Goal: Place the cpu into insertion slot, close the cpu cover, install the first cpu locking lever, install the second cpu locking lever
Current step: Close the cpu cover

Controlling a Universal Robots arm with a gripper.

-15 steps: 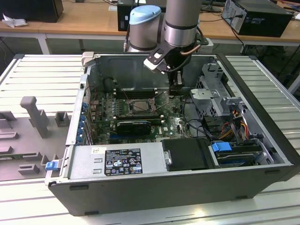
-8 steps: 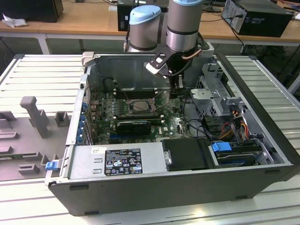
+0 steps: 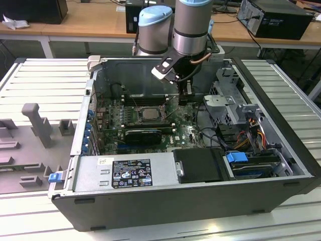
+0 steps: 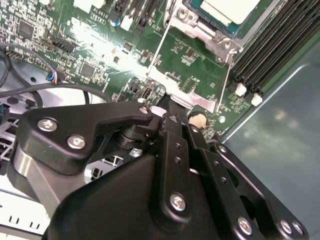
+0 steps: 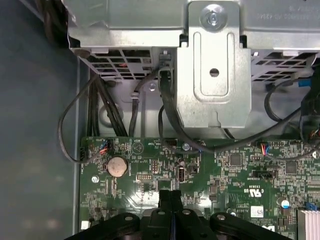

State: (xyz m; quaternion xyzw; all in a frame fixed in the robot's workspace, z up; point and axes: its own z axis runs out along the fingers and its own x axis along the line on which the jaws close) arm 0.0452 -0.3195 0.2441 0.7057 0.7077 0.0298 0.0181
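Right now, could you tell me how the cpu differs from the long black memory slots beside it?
The cpu is a pale silvery square; the memory slots are long, narrow and black. The cpu is one piece seated in its insertion slot; the memory slots run in parallel rows. Both sit on the green board.

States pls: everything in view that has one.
Pale silver square cpu: seated in slot.
Silver-rimmed square insertion slot: occupied.
Thin silvery frame-shaped cpu cover: swung open, off the cpu.
Black gripper: shut, tips at the cover's edge.
Grey metal computer case: side panel off.
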